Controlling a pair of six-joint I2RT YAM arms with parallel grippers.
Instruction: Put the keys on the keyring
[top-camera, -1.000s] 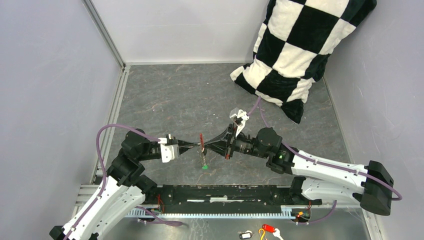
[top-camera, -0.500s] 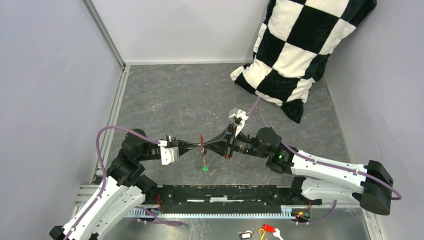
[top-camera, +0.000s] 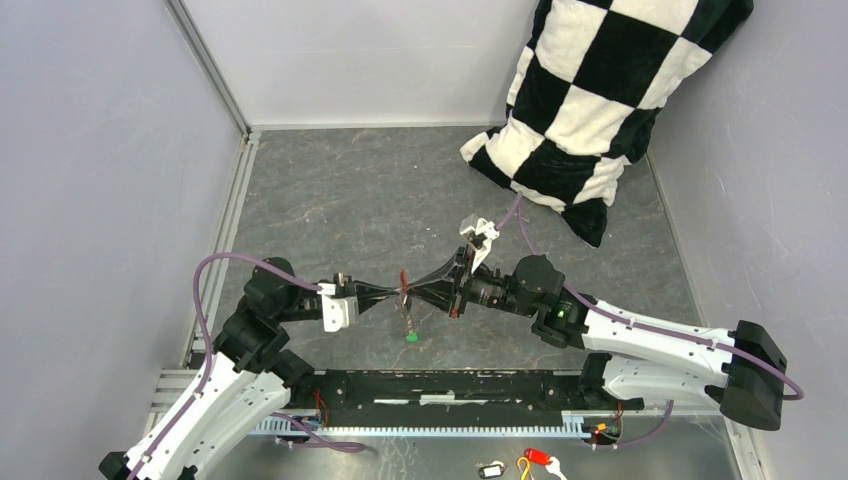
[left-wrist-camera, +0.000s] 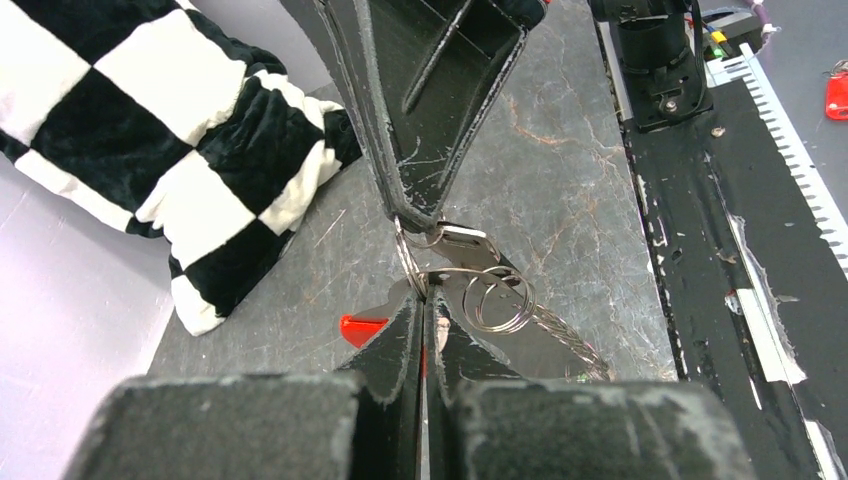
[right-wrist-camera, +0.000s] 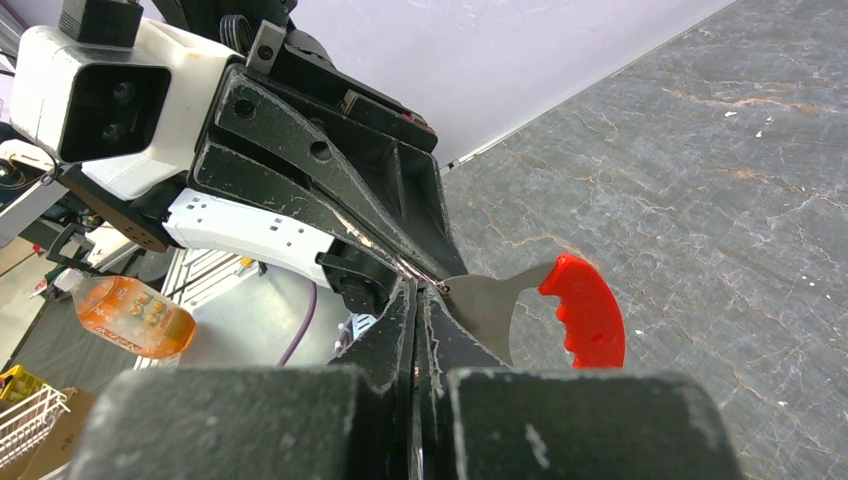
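My left gripper (top-camera: 397, 293) and right gripper (top-camera: 412, 292) meet tip to tip above the floor, both shut. The keyring (left-wrist-camera: 497, 298) is a set of thin wire loops with a twisted chain (top-camera: 407, 315) hanging below. Each gripper pinches its ring wire: the left gripper (left-wrist-camera: 425, 303) from below in the left wrist view, the right gripper (left-wrist-camera: 410, 215) from above. The red key (right-wrist-camera: 585, 310) has a grey blade whose hole end sits right at the tips of the right gripper (right-wrist-camera: 418, 290). A small metal key (left-wrist-camera: 466, 244) hangs at the ring. The green key (top-camera: 411, 337) dangles at the chain's end.
A black-and-white checked pillow (top-camera: 590, 110) leans in the far right corner. Grey walls close in the left, back and right sides. The black base rail (top-camera: 450, 385) runs along the near edge. Beyond it lie a red tag with a yellow loop (top-camera: 535, 460) and a small black-framed tag (top-camera: 490, 468).
Both grippers stay shut tip to tip on the ring. The left wrist has stayed in place, and the hanging chain with the green key has barely shifted.
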